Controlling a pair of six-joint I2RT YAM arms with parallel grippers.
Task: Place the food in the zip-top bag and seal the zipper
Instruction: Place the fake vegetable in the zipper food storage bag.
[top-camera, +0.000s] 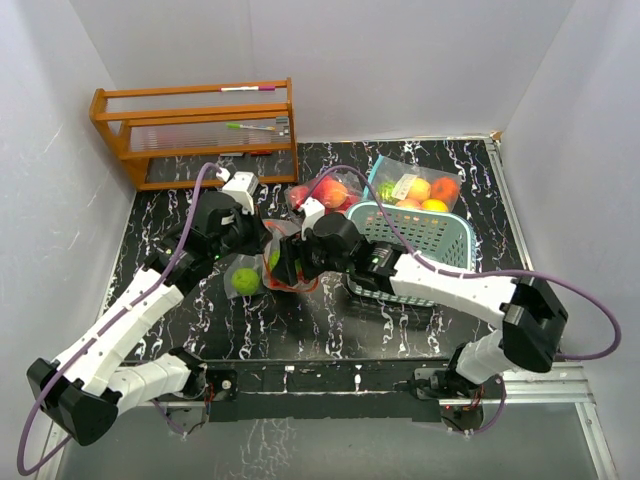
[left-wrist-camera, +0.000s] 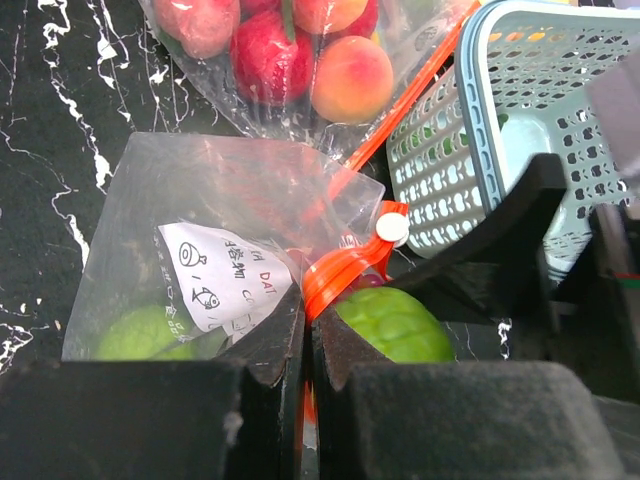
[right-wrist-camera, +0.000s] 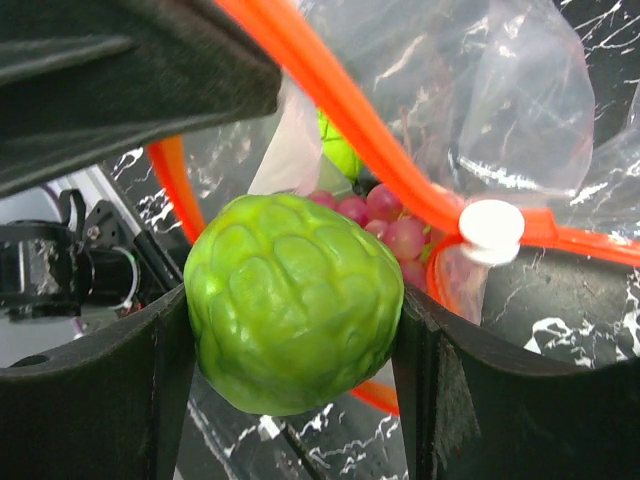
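A robot test cell in a lab: plain white panel walls (top-camera: 400, 70) box in a black marble-patterned tabletop (top-camera: 160, 230).

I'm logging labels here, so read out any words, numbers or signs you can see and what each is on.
"DAT": on the white label of the zip-top bag, cut off at a fold, beside two drawings, one of a fish.
Rest of that label: too blurred.
Paper tag in the far right bag: too small.
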